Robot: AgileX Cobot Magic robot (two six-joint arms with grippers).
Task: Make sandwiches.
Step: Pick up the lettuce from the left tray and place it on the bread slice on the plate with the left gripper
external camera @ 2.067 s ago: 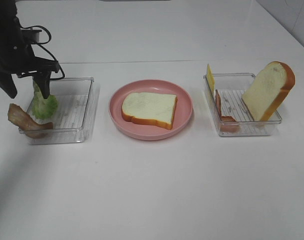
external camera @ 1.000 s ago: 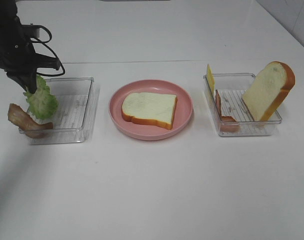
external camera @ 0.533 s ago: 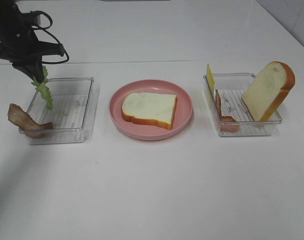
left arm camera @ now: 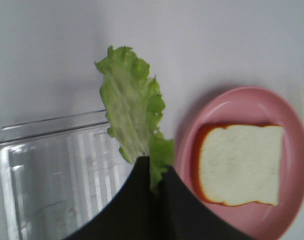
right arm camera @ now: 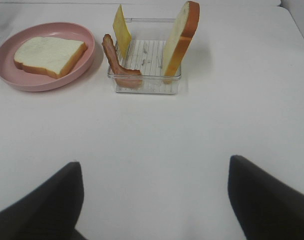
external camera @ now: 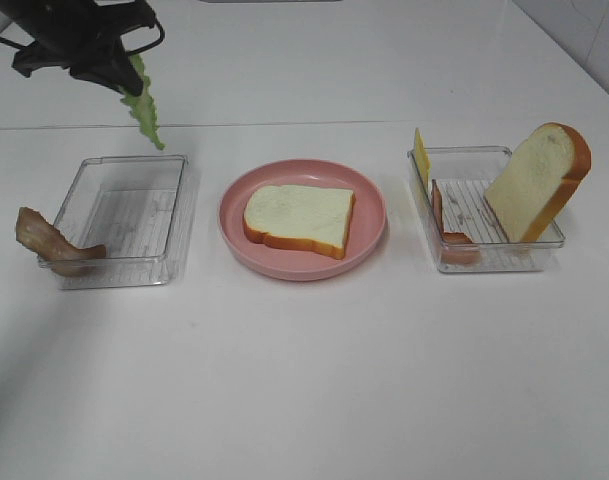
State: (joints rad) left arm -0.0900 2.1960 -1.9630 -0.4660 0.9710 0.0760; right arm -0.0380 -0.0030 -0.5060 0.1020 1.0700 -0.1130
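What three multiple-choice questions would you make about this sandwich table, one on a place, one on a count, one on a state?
1. Where does the flat bread slice lie? A. blue bowl B. cutting board C. pink plate
2. How many bread slices show? A. one B. two C. four
3. The left gripper is: A. shut on the lettuce leaf B. open, empty C. shut on a spoon
Answers: C, it rests inside the plate's rim; B, the flat one plus a leaning slice in the right tray; A, closed jaws pinch the leaf's end.

White tabletop (external camera: 314, 380), faint seam (external camera: 284, 124) running across the back, even soft light
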